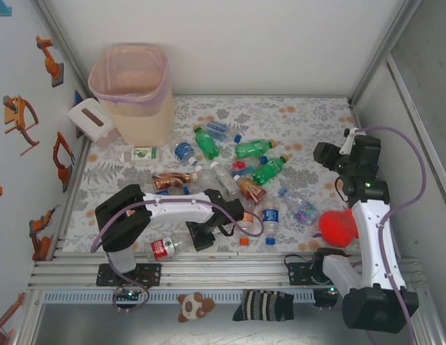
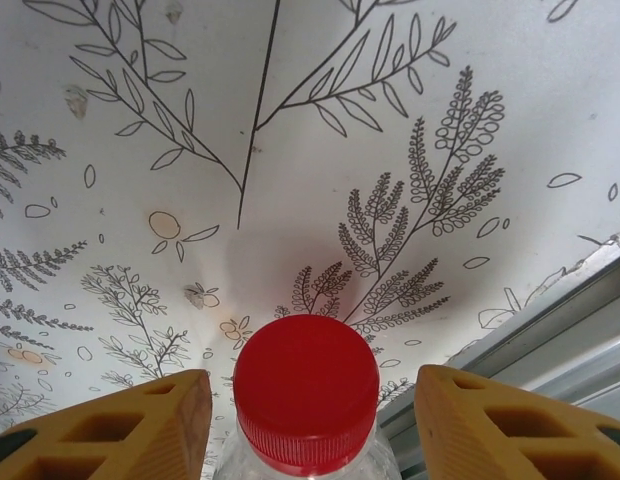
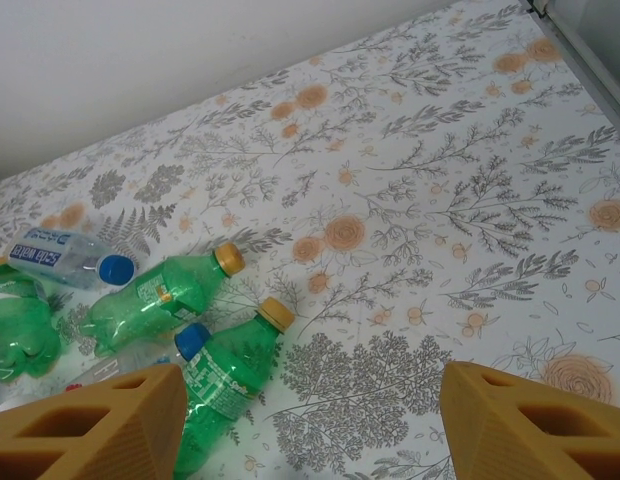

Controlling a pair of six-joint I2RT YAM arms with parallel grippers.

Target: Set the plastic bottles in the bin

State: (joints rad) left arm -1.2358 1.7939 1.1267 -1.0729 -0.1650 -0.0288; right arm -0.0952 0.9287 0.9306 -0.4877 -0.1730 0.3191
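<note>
Straddling a clear red-capped bottle [image 2: 306,385] near the front edge of the bench [image 2: 290,120], the left gripper [image 2: 308,400] is standing part open, its yellow fingers [image 2: 120,425] flanking the cap without clamping it. The right gripper [image 3: 310,420] is hovering open and empty over the floral bench, beside green bottles [image 3: 160,300]. The pink bin [image 1: 140,118] is sitting in the far left corner, well apart from both.
</note>
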